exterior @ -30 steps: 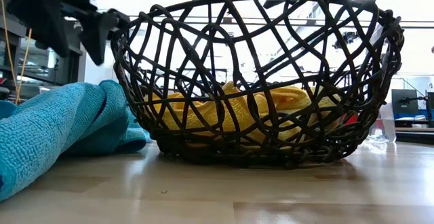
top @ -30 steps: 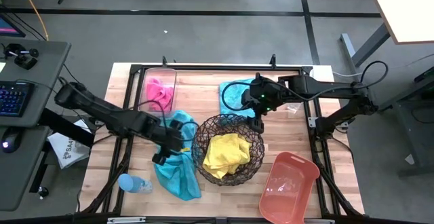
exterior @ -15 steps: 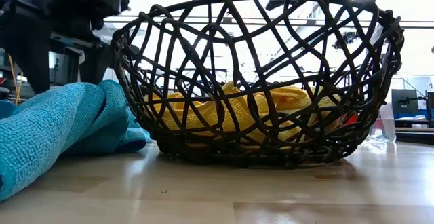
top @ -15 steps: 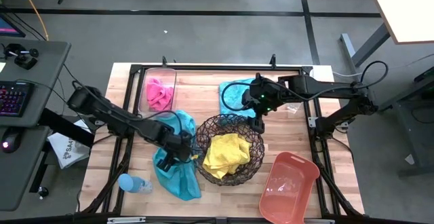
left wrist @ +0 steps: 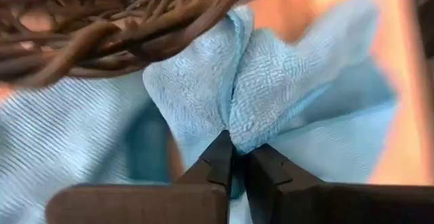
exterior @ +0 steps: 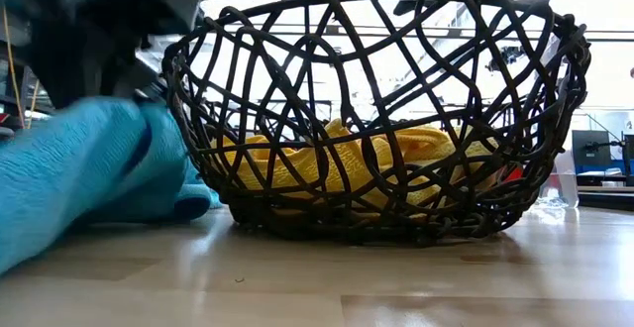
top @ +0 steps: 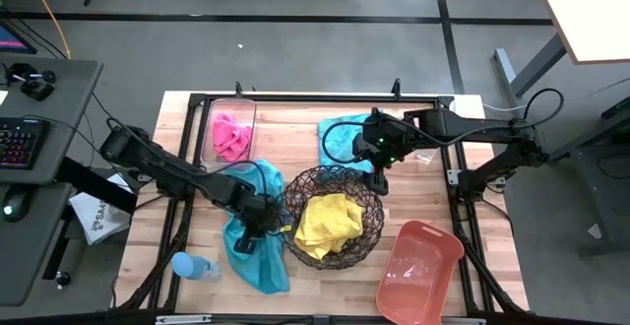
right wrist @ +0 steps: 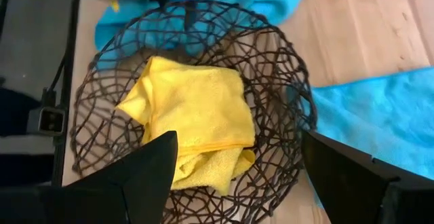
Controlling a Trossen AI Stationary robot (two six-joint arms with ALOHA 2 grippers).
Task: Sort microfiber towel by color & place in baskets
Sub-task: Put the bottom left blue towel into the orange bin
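A teal towel [top: 251, 254] lies crumpled on the table, left of the dark wire basket [top: 332, 217]. My left gripper [top: 259, 229] is down on it, shut on a pinched-up ridge [left wrist: 237, 125]. A yellow towel [right wrist: 193, 108] lies inside the wire basket. My right gripper [top: 377, 174] hovers open over the basket's far rim, holding nothing. A pink towel [top: 231, 135] sits in the clear bin [top: 210, 118]. A second teal towel [top: 338, 138] lies flat at the far middle. The salmon tub [top: 418, 271] stands at the near right. My left gripper pinches a gathered fold of the teal towel [left wrist: 252, 134] between its two fingers, close beside the basket's left wall. The fingers come from above, slanting toward the basket. Cloth bulges out on both sides of the fingertips, and the rest of the towel [exterior: 69, 178] lies slack on the table.
A small light-blue bottle [top: 194, 266] lies near the table's near left corner, close to the teal towel. The black frame rails [top: 295, 98] run round the tabletop. Bare wood shows between the basket and the tub and at the far right.
My left gripper has moved toward the wire basket and down onto the teal towel, then shut on it. The towel has bunched up under the fingers and looks narrower than before.
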